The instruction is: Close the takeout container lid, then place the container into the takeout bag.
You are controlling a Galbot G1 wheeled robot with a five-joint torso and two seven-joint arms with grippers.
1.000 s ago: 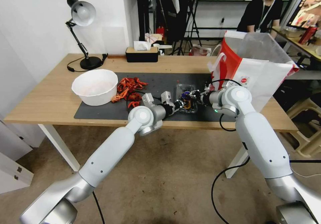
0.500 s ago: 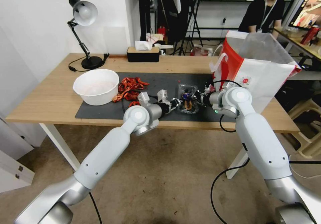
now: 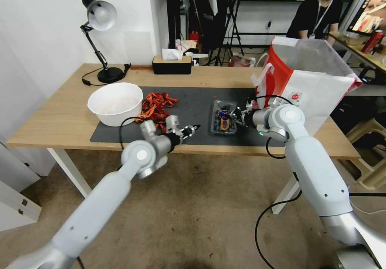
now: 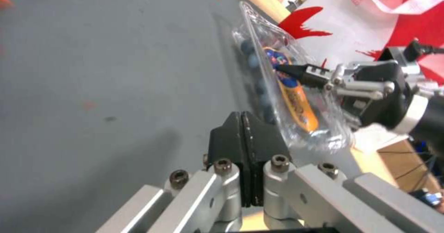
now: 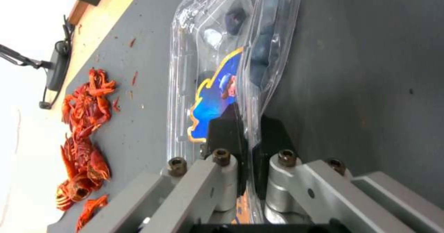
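Note:
The takeout container (image 3: 224, 118) is a small clear clamshell with dark blueberries, lying flat on the dark mat (image 3: 193, 100). Its lid (image 5: 210, 87), with a blue and yellow label, lies down over the tray. My right gripper (image 3: 236, 116) is shut on the container's right rim, its fingers (image 5: 227, 132) pinching the clear plastic edge. My left gripper (image 3: 194, 128) is shut on nothing and hovers over the mat, a little apart from the container (image 4: 277, 83). The takeout bag (image 3: 311, 88), white with a red side, stands open just right of the container.
A white bowl (image 3: 115, 102) sits at the mat's left end, with a heap of red crayfish (image 3: 157, 105) beside it. A desk lamp (image 3: 100, 44) and a tissue box (image 3: 172, 63) stand at the table's back. The table's front edge is close to both wrists.
My left gripper has drawn back from the container, leftward and toward the table's front edge. The container now lies flat with its lid down. The right gripper has kept its place.

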